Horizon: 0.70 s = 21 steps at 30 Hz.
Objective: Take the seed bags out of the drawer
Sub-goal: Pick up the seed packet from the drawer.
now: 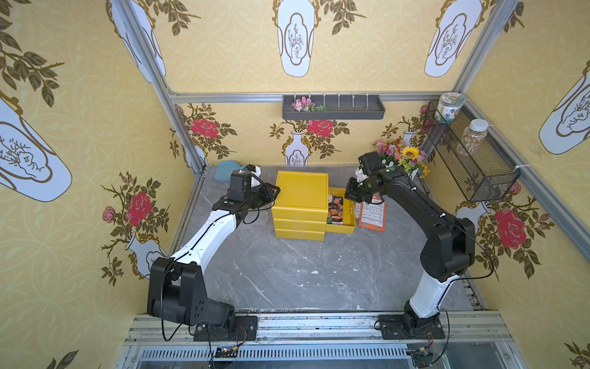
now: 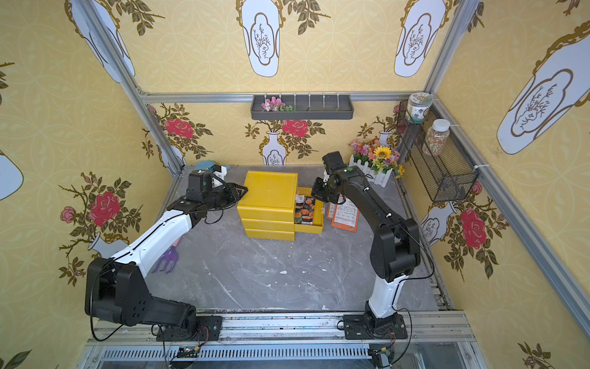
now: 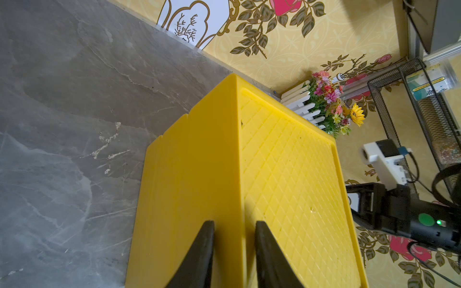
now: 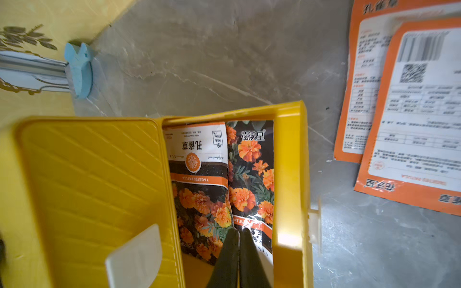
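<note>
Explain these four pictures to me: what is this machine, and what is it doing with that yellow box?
It is a robot: two arms on a rail at the front of the table, each ending in a two-fingered gripper. The top views come from two cameras overhead; the close-ups come from cameras on the wrists. On the table stands a yellow box with one drawer pulled out. Two seed bags show in the drawer; two more lie on the table beside it. The left gripper sits, jaws apart, at the box's top edge, perhaps steadying it. The right gripper is above the drawer, jaws nearly together; whether it pinches a bag I cannot tell.
</note>
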Tool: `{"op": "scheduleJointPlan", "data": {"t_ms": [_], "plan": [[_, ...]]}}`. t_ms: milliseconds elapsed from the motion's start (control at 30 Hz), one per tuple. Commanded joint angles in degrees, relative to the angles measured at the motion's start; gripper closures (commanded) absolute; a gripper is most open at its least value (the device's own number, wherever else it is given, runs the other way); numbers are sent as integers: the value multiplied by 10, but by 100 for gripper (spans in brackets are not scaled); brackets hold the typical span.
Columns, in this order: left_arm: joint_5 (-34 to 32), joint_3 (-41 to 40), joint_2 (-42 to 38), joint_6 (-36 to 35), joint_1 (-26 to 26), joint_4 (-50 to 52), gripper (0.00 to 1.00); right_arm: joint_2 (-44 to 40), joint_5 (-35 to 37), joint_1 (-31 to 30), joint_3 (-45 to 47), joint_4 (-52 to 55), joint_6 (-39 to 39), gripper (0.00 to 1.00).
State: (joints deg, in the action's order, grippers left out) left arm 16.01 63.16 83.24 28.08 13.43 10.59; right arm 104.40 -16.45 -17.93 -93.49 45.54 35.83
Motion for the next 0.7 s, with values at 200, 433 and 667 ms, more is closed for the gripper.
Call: {"op": "scheduleJointPlan", "data": {"t_ms": [200,433,667], "plan": [[1,-15,4,-3,2,138,68,52,-18,-34,-2,-52,26,76],[-1,-20,-2,1,2,138,68,79,-20,-32,-9,-64,28,75],[-2,-20,-2,0,2,141,68,98,-34,-33,-7,-86,40,75]]}}
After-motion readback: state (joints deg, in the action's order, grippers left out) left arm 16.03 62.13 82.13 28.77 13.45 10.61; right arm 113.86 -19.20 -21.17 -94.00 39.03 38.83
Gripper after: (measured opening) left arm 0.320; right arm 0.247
